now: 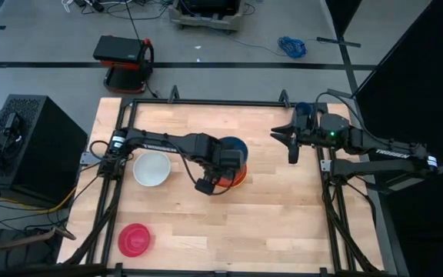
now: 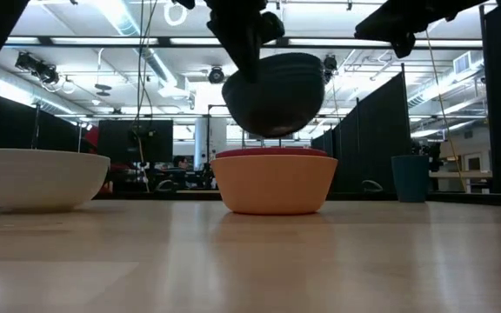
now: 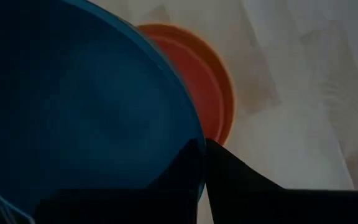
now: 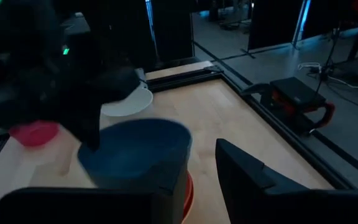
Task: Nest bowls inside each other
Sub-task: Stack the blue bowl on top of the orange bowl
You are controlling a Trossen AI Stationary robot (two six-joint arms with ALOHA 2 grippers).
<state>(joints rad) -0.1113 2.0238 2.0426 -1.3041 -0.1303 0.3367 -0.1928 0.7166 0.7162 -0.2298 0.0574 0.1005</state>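
Left claw clamped shut on the rim of the teal-blue bowl, holding it in the air just above the stack at the middle of the table. In the left wrist view, 2 dark fingers pinched on the blue rim, the red bowl showing beyond it. In the low view, blue bowl hanging tilted, clear of the stack, not touching the rims beneath.

Stack of 2: red bowl nested inside the orange bowl, only its rim showing above the orange one, both upright on the table.

White bowl upright on the table, beside the left arm, near the stack but apart from it. Magenta-pink bowl alone near the table's front left corner, well apart from the others.

Right claw raised over the table's far right part, away from every bowl, fingers parted and gripping nothing.

Off the table: black box on the left, red and black device on the floor behind, blue cable coil on the floor farther right.
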